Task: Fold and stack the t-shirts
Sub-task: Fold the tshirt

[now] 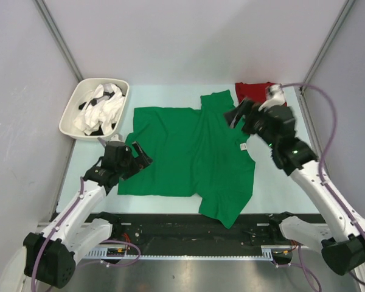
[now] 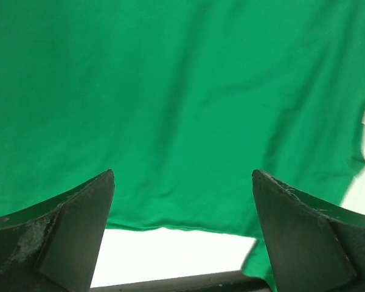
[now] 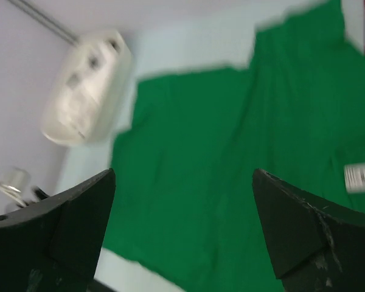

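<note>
Green t-shirt (image 1: 191, 152) is lying spread flat across the counter's middle, one sleeve reaching toward the far edge, the other hanging toward the near edge, white neck label (image 1: 244, 146) showing on its right side. Dark red t-shirt (image 1: 254, 91) is sitting at the far right corner. Left gripper (image 1: 140, 156) is hovering wide open, empty, over the shirt's left hem. Right gripper (image 1: 237, 113) is gaping wide too, gripping nothing, above the shirt's far right part. White bin (image 1: 71, 112) of cloths is sitting at the far left corner.

Bin (image 1: 73, 115) at table's (image 1: 170, 91) far-left corner
</note>
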Motion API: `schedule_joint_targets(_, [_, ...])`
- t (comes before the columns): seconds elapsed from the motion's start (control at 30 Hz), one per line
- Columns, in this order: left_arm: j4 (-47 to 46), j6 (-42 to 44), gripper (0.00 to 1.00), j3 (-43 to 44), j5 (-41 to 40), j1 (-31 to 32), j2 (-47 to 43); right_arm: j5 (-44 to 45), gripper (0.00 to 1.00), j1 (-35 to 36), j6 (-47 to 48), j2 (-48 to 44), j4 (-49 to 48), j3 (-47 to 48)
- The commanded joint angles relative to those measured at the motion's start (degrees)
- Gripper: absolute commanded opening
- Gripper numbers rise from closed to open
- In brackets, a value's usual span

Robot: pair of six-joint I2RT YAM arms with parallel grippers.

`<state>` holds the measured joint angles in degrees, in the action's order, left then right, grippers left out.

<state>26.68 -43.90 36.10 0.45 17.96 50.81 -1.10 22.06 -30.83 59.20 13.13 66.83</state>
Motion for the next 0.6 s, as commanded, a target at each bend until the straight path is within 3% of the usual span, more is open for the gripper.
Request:
schedule_joint_targets(0.0, [1.97, -8.03, 1.0, -3.39, -6.24, -5.1, 0.7, 11.02, 1.0, 8.42, -1.5, -2.85, 12.97, -8.62])
schedule_joint_targets(0.17, [8.47, -13.14, 1.0, -2.79, -13.18, -8.99, 2.45, 17.71, 1.0, 17.56, -4.67, -5.32, 17.2, -15.75])
schedule_joint_targets(0.33, [17.07, -15.69, 1.0, -1.38, -17.93, -9.69, 5.53, 15.09, 1.0, 20.12, -7.4, -6.82, 13.17, -23.49])
schedule_joint_targets(0.57, [19.55, -17.1, 0.99, -4.36, -19.08, -9.78, 4.66, 11.83, 1.0, 21.53, -8.02, -3.74, 8.32, -27.01])
